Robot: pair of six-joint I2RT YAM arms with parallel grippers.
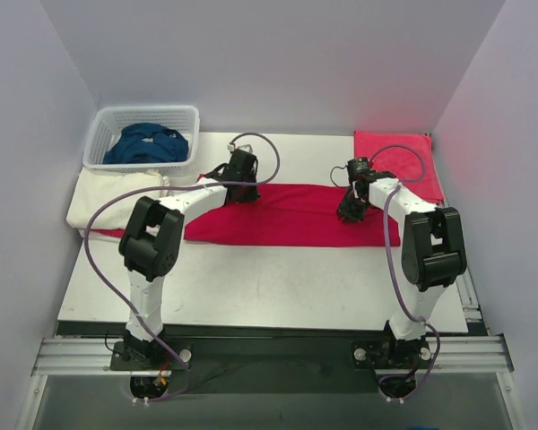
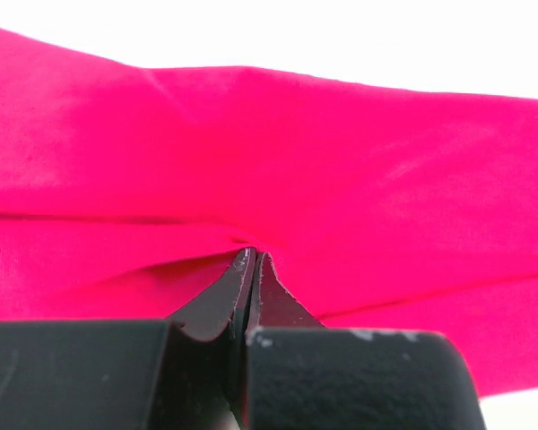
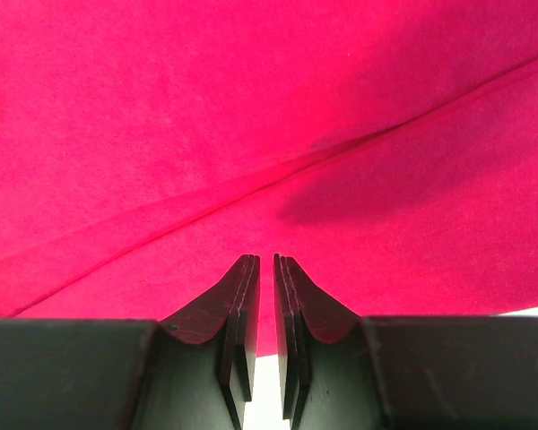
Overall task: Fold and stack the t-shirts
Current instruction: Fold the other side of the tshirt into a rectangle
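1. The crimson red t-shirt [image 1: 287,215] lies across the middle of the table [image 1: 269,287] as a long band running from 9 o'clock to 3 o'clock. The layered edges in both wrist views suggest it is doubled lengthwise.
2. The left gripper [image 2: 251,260] is on the band, short of its far edge, toward 11 o'clock from the table's centre. Its jaws are pressed together, with a pucker of red fabric pinched at the tips.
3. The right gripper [image 3: 266,262] is over the band's right end, at about 2 o'clock from centre. Its jaws stand a narrow slit apart with nothing visibly between them. Red cloth lies just beyond the tips, and bare table shows below.
4. The dark blue t-shirt [image 1: 148,143] lies crumpled in the white basket [image 1: 99,134] at 10 o'clock. The cream-white t-shirt [image 1: 112,199] lies at 9 o'clock, touching the band's left end. A folded red cloth [image 1: 403,157] sits in the 2 o'clock corner.
5. The step in hand looks like folding the red shirt, and only one side is gripped so far.
6. The next move probably needs the right claw to close on its own piece of the shirt. Both arms would then lift and carry the cloth together. A pull from the left alone would likely skew the band and slide its layers apart.
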